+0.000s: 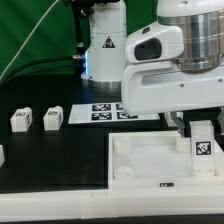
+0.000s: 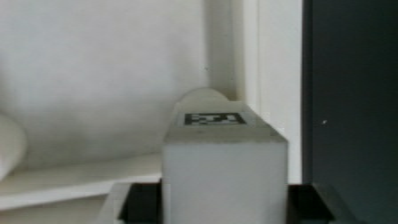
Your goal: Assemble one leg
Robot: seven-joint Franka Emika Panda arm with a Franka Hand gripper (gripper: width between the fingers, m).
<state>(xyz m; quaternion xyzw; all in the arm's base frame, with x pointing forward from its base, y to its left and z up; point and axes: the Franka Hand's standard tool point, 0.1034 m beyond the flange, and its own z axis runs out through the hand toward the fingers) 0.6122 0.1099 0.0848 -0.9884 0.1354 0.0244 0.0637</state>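
The end effector [image 1: 201, 130] clamps 1 leg [image 1: 203, 150] upright at the tray's [image 1: 140, 168] corner (seemingly not seated yet); 3 other blocks [image 1: 20, 120] wait untouched.

White rounded arm [image 1: 170, 45], blocky white end effector [image 1: 203, 138]

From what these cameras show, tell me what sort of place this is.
Probably a robotics lab bench: a marker board on a black table, a green backdrop, and a gripper holding a tagged leg at a white tray.
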